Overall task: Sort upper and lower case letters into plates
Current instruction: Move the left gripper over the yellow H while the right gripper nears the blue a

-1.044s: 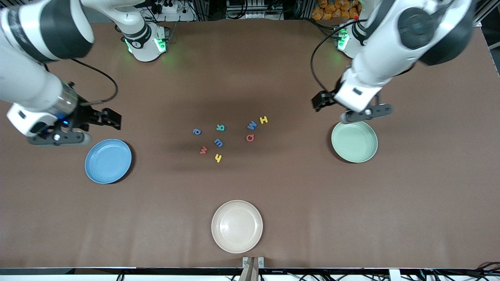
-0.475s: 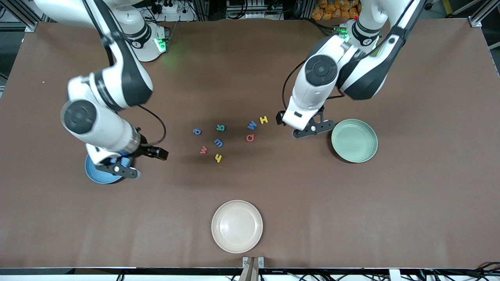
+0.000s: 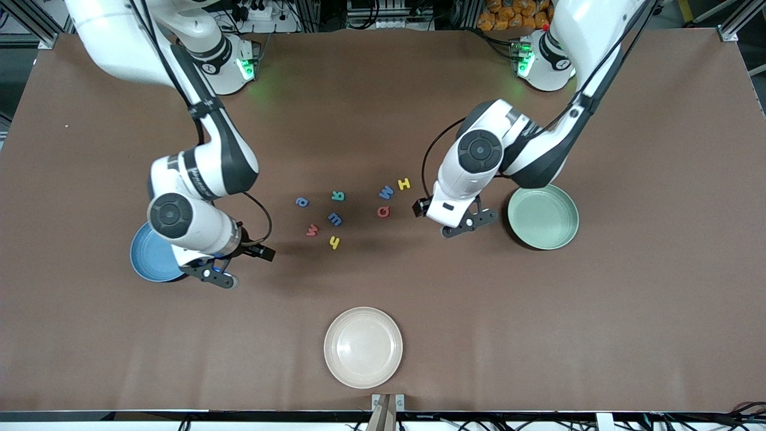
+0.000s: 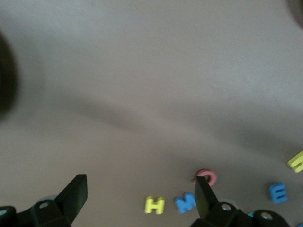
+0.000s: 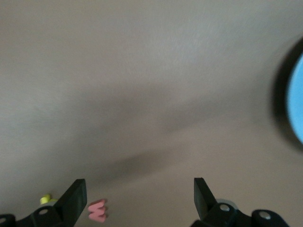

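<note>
Eight letters lie in a loose cluster at the middle of the table (image 3: 658, 335), none on a plate. Nearest the front edge I see the cream-white plate (image 3: 362, 347), bare. Next comes the right gripper (image 3: 218, 276), fingers spread and holding nothing, over the table just beside the blue plate (image 3: 149, 263) toward the right arm's end. Working away from the front edge, I read the cluster as yellow h (image 3: 334, 242), red w (image 3: 312, 230), blue m (image 3: 335, 219), red Q (image 3: 383, 211), blue a (image 3: 302, 202), teal R (image 3: 338, 195), blue W (image 3: 386, 192) and yellow H (image 3: 404, 184). The left gripper (image 3: 461, 227), fingers likewise spread and empty, hangs between the cluster and the mint green plate (image 3: 543, 216).
</note>
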`<state>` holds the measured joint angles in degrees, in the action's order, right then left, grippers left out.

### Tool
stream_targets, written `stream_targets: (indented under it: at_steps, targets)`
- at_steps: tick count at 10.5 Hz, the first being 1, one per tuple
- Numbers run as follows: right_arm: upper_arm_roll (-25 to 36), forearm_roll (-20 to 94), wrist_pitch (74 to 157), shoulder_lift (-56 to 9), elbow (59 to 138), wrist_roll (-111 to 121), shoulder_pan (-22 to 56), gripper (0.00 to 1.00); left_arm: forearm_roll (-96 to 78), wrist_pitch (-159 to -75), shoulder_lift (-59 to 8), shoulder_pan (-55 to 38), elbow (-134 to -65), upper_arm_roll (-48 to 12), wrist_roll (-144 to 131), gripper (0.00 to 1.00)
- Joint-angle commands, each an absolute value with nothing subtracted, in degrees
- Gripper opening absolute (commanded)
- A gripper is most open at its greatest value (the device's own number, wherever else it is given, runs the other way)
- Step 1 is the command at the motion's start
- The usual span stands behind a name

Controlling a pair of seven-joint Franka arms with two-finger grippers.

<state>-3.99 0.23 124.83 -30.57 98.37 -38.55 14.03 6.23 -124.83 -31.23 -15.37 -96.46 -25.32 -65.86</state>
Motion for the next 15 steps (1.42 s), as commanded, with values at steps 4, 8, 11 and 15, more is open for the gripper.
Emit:
stream_targets:
  at_steps: [4,8,11,15]
  targets:
    - [-5.2,0.2,133.7,-33.4,105.3,-49.6,16.5,1.0,7.7,-135.1,-38.8,-23.4,-95.4,-23.8,-81.3,1.0]
    - [-6.9,0.2,139.1,-30.6,113.6,-51.1,16.6,1.0,15.7,-134.6,-38.1,-25.8,-99.3,-22.4,-82.4,1.0]
    - [-11.4,0.0,139.4,-24.5,121.4,-51.2,14.0,1.0,15.9,-134.6,-35.8,-25.8,-103.2,-22.5,-84.2,1.0]
    - [-11.5,0.0,144.1,-21.6,127.1,-53.2,16.4,1.0,16.3,-135.7,-34.1,-26.5,-107.0,-22.5,-88.4,1.0]
